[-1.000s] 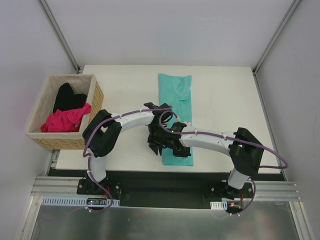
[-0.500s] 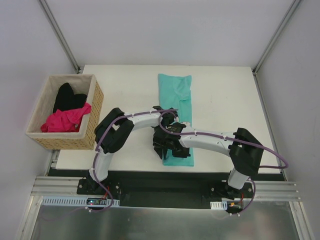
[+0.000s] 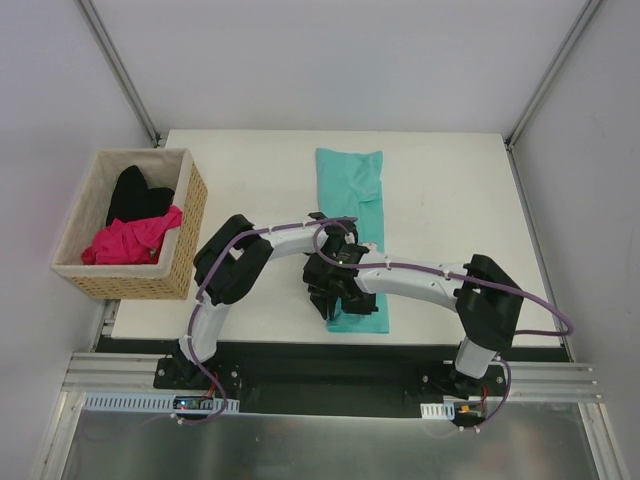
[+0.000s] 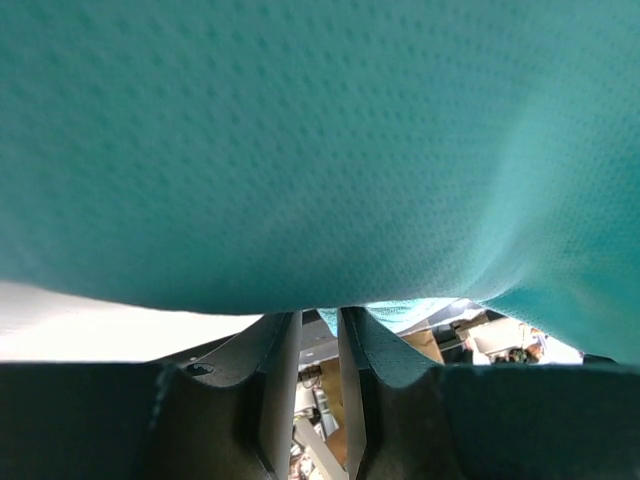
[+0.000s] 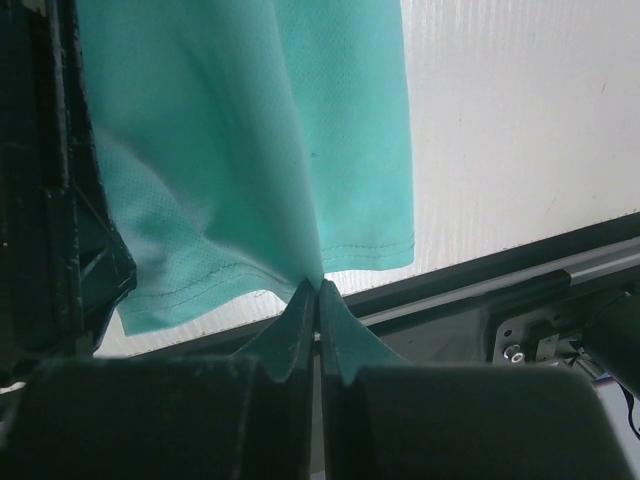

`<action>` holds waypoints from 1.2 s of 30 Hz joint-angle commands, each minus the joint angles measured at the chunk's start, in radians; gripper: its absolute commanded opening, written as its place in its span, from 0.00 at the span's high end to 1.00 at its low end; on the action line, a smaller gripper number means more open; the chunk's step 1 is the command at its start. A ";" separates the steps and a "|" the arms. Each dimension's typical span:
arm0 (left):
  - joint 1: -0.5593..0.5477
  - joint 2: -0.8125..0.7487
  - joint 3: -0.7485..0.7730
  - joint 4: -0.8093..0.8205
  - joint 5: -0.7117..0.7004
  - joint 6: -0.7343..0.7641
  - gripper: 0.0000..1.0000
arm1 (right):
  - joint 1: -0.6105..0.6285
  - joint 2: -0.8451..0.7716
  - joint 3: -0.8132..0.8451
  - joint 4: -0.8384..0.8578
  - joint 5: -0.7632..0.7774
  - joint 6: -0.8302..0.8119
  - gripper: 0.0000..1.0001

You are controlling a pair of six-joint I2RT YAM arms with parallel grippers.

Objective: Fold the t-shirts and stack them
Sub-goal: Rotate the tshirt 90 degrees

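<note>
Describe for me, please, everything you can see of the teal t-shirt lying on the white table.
The teal t-shirt is soft, finely dimpled knit with stitched hems, folded lengthwise into a long narrow strip on the white table. Its far part lies flat; its near end is lifted. The right gripper pinches a fold near the hem between shut fingers; the left gripper is part open and empty, under cloth that drapes above its fingers.

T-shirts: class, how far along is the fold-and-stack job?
Done: the teal t-shirt lies folded into a long strip. In hand: the right gripper pinches its near end. Left: the pink t-shirt and black t-shirt sit unfolded in the basket; nothing stacked.
</note>
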 commanded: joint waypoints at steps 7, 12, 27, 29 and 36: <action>0.010 -0.104 -0.009 -0.030 -0.091 -0.012 0.80 | 0.013 -0.016 0.065 -0.050 0.056 -0.015 0.99; 0.027 -0.122 -0.021 -0.030 -0.100 -0.018 0.80 | 0.021 -0.025 0.074 -0.084 0.079 0.004 0.99; 0.067 -0.150 -0.046 -0.034 -0.114 -0.010 0.80 | 0.050 -0.069 0.057 -0.161 0.129 0.106 0.99; 0.068 -0.150 -0.036 -0.040 -0.114 -0.012 0.80 | 0.050 -0.078 0.054 -0.175 0.142 0.120 0.99; 0.076 -0.150 -0.041 -0.050 -0.126 -0.009 0.80 | 0.050 -0.094 0.028 -0.184 0.142 0.166 0.99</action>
